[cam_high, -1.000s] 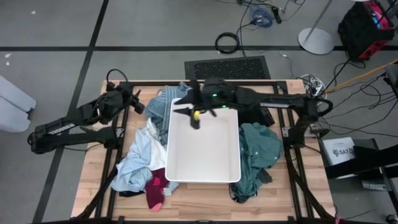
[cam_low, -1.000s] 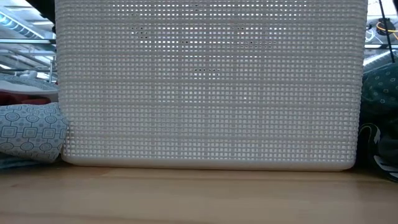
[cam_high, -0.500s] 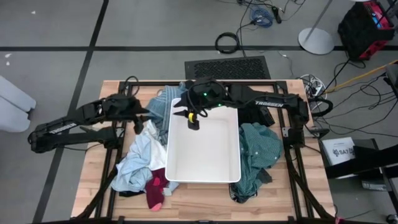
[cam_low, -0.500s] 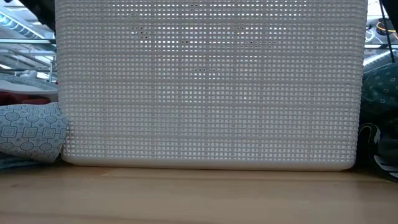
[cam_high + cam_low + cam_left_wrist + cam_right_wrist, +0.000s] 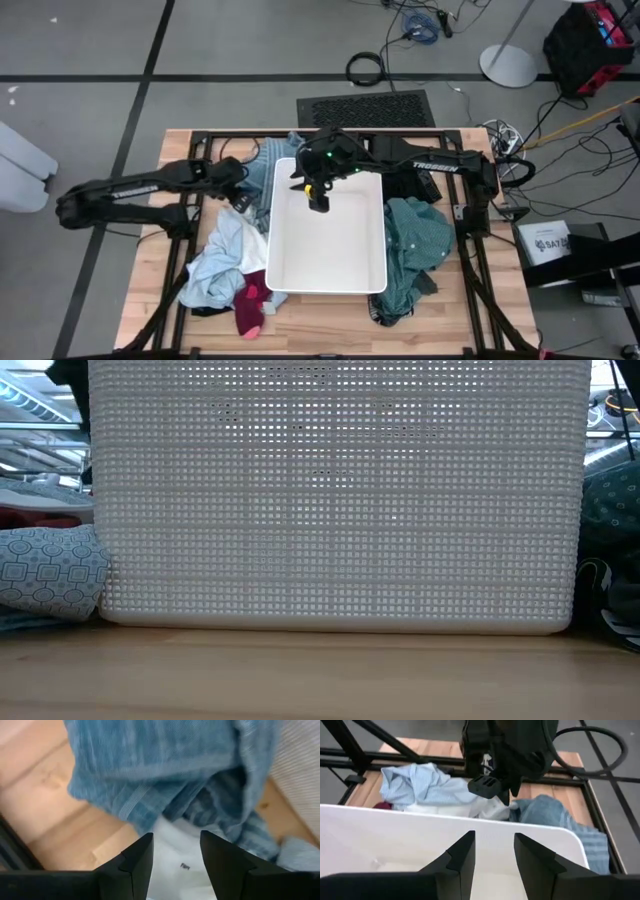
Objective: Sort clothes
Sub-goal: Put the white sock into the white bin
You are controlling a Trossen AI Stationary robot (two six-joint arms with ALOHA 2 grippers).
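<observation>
Overhead view straight down; low view level, close against bin [image 5: 330, 500] wall.

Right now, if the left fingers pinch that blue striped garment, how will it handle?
The blue striped garment lies crumpled in folds, so it would probably drape limply. It overlaps a white piece, which might drag along.

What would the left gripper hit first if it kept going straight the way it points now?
Most likely the white garment directly ahead between the open fingers of the left gripper, with the blue striped garment draped just beyond it. Depth is hard to judge, so contact could come sooner.
</observation>
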